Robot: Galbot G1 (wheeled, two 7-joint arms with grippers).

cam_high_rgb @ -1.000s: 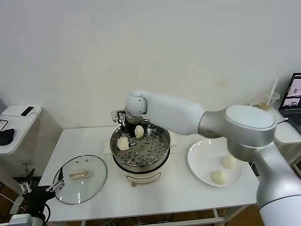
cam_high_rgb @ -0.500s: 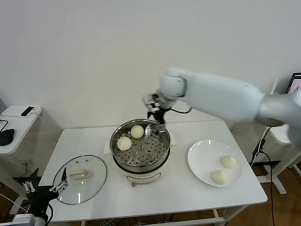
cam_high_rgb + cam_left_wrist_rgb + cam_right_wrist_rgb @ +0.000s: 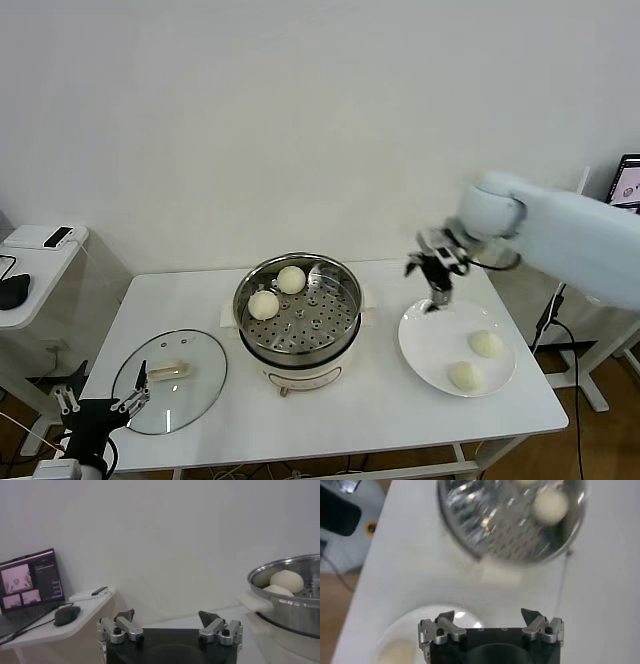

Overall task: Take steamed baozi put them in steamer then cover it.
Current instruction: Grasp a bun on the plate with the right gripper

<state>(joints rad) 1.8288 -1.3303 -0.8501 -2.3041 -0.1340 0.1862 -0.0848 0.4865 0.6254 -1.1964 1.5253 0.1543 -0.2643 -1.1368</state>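
Note:
The steamer stands mid-table on its white base and holds two baozi. Two more baozi lie on the white plate to its right. My right gripper is open and empty above the plate's far left edge; its wrist view shows the gripper, the steamer, the plate and three baozi. The glass cover lies flat at the front left. My left gripper is open and held high beside it.
A side table at the left holds a white device and a mouse. A laptop and a cup with a straw stand at the right. The left wrist view shows the steamer's wall close by.
My right gripper has left the steamer and swung right to the plate, empty. The second baozi stays in the steamer. The left arm has barely moved.

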